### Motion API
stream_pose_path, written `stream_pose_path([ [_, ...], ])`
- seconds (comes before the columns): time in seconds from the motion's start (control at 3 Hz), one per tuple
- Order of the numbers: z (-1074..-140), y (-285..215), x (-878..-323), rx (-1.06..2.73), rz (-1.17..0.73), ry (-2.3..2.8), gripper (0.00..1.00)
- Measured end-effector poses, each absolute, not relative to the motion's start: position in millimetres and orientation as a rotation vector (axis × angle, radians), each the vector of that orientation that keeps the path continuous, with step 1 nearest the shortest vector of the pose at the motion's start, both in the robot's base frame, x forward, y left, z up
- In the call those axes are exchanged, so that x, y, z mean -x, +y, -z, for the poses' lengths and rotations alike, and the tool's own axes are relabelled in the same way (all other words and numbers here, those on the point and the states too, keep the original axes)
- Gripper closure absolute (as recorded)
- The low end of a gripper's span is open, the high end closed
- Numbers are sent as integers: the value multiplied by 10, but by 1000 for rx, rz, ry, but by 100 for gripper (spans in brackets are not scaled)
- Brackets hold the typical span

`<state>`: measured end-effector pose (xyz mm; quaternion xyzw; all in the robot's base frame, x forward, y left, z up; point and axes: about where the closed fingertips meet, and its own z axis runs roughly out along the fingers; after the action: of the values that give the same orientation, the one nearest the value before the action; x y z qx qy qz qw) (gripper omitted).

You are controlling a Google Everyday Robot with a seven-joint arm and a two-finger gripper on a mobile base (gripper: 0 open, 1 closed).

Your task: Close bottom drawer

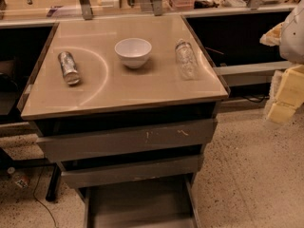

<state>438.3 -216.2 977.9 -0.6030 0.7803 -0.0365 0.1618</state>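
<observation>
The bottom drawer [140, 204] stands pulled out, tray exposed, low and well to the left of the gripper [286, 95]. The gripper hangs clear beside the cabinet, probably not yet lined up to push. Its fingers are apart.

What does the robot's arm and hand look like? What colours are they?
The arm is a smooth, rounded, whitish shell at the picture's right edge. Just below it, the hand looks like chunky pale-yellow blocks, right of the cabinet. I see no cables or markings on them.
</observation>
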Motion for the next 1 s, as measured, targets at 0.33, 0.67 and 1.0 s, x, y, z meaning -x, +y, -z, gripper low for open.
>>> stream_pose_path([
  [0.33,-9779,-2162,-4383,1721,104,2227,0],
  [0.67,-9779,-2162,-4383,1721,104,2227,18],
  [1.0,-9779,-2162,-4384,1721,104,2227,41],
])
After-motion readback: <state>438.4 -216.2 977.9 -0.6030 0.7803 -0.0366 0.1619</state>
